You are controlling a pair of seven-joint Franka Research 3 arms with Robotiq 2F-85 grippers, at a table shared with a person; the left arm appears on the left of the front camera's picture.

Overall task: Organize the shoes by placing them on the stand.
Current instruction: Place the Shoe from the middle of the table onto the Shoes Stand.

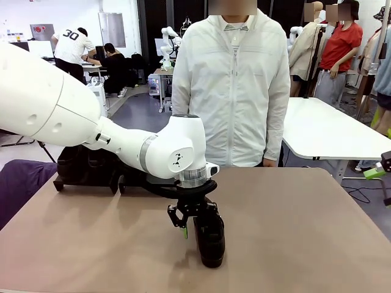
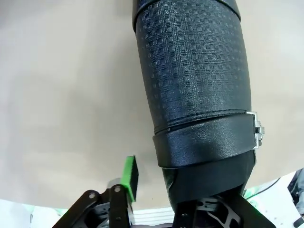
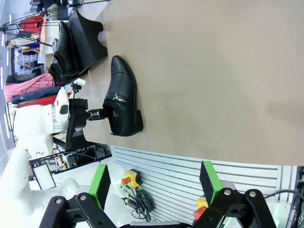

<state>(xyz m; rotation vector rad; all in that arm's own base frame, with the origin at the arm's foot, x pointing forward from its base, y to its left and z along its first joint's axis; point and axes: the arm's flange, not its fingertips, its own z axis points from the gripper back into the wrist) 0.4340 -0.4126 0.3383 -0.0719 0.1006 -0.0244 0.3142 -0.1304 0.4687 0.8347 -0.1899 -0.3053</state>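
Front view: the left gripper has one finger inside and one outside a shoe lying mid-table, the stand well behind to the left. Grasping seems in hand.

Left wrist view: one pad stands clear of the shoe's side; whether it is gripped, I cannot tell.

Right wrist view: the right gripper gapes wide, empty. Next: clamp, lift, carry to the stand.

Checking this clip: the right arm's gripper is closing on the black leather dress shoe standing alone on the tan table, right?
Wrong arm. The left gripper is at the black leather dress shoe on the tan table, as the front view shows; the right gripper stands open, away from it.
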